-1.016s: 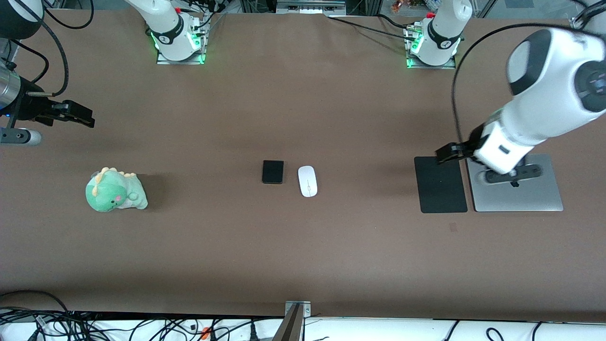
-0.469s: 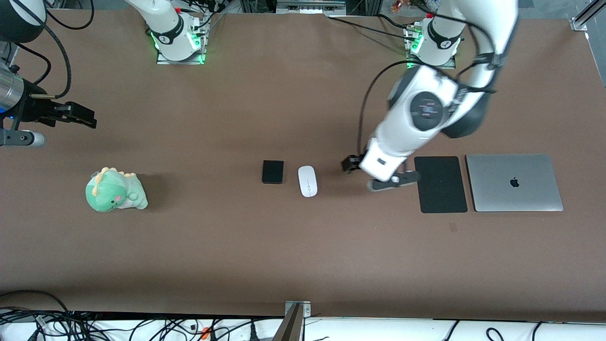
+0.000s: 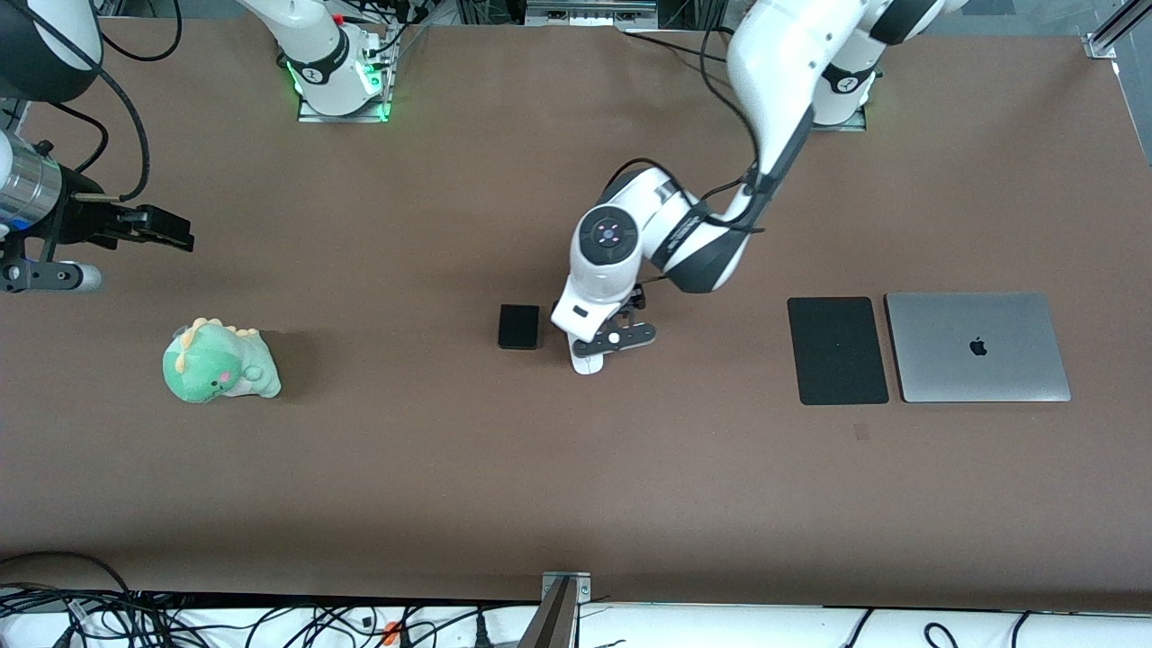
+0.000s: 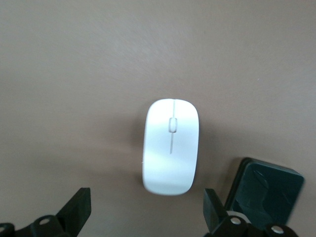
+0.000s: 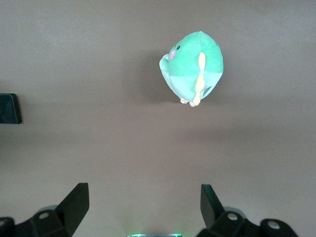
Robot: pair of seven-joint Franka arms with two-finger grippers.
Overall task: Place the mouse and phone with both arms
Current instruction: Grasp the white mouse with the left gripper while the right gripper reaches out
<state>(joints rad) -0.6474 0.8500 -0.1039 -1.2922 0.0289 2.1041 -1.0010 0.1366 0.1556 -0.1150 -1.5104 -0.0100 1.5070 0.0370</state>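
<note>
Left wrist view shows you nothing is picked up yet: the left gripper [image 4: 145, 217], fingers spread, hovers over the mouse [image 4: 171, 146]; the phone [image 3: 519, 326] lies untouched beside it, and the right gripper [image 5: 143, 212] waits spread near the plush [image 5: 192, 66].

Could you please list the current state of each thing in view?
mouse: flat on table, ungrasped
phone: flat beside mouse, untouched
left gripper: open, above mouse
right gripper: open, waiting above table
laptop: closed
black pad: flat beside laptop
plush dinosaur: lying on its side

light: even, overhead | shadows: soft ones being cast on the table [image 3: 450, 468] | glare: being shown on the mouse [image 4: 170, 148]
</note>
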